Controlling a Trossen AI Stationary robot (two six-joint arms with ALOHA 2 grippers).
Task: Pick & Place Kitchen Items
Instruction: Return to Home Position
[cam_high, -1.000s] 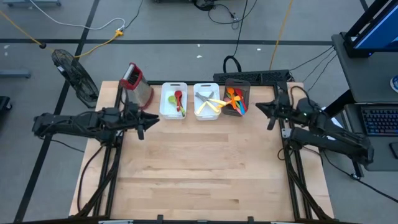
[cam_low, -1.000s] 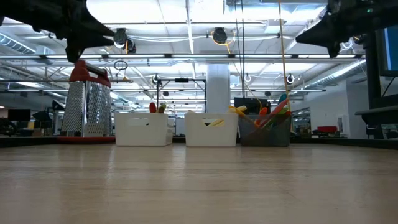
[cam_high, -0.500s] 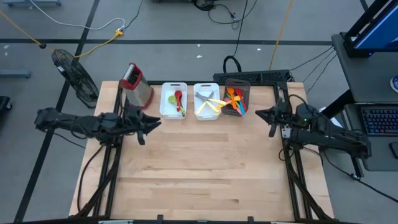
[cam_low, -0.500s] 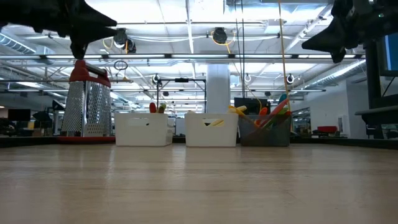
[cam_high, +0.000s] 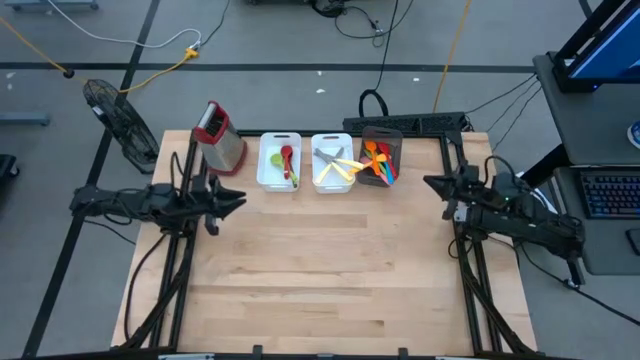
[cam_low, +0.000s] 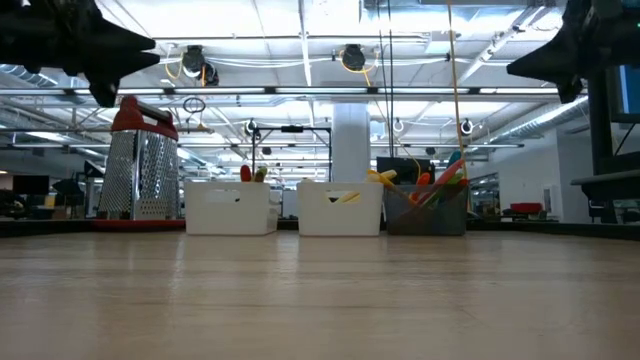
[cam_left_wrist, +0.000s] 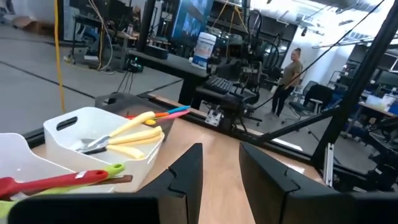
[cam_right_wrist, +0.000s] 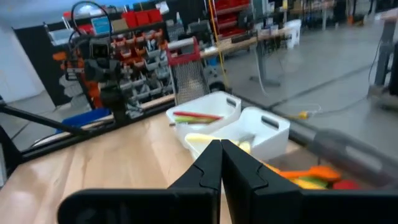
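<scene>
My left gripper (cam_high: 237, 202) hangs in the air over the 9 o'clock edge of the pale wooden table (cam_high: 320, 270). Its fingers (cam_left_wrist: 186, 171) are apart, with nothing between them. At about 12 o'clock from it stands the red-topped metal box grater (cam_high: 218, 135).

Between 1 and 2 o'clock, well apart from my fingertips, sits the left white rectangular bin (cam_high: 279, 136). A red spoon (cam_high: 288, 157) and a green spoon (cam_high: 276, 160) lie in it side by side. Just beside it at 3 o'clock is the right white rectangular bin (cam_high: 332, 136), which holds the metal pieces with yellow handles (cam_high: 340, 166) crossed over one another. Next in the same row is the dark rectangular bin (cam_high: 381, 130), filled with orange, blue and pink utensils (cam_high: 377, 160). In the low view they stick up above its rim.

My right gripper (cam_high: 432, 183) hangs over the table's 3 o'clock edge, fingers pressed together and holding nothing. The dark bin is near it at about 10 o'clock, not touching. The two white bins lie farther off, between 9 and 10 o'clock. In the low view both grippers ride high above the tabletop.
</scene>
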